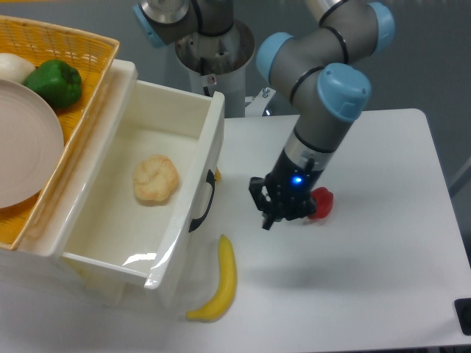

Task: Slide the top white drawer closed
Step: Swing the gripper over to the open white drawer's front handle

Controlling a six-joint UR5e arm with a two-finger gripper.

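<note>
The top white drawer (213, 140) stands pulled far out of the white cabinet toward the right. It is a deep white box with a pale bread roll (155, 179) inside. Its curved black handle (204, 206) is on the front panel, facing right. My gripper (263, 207) hangs over the table to the right of the drawer front, a short gap from the handle, fingers pointing left and down. The jaws look nearly closed and hold nothing. The lower drawer is mostly hidden under the top one.
A yellow wicker basket (88, 44) on the cabinet holds a green pepper (57, 82), a beige plate (22, 143) and a white item. A banana (221, 283) lies on the table below the drawer front. A red object (322, 203) sits just behind the gripper.
</note>
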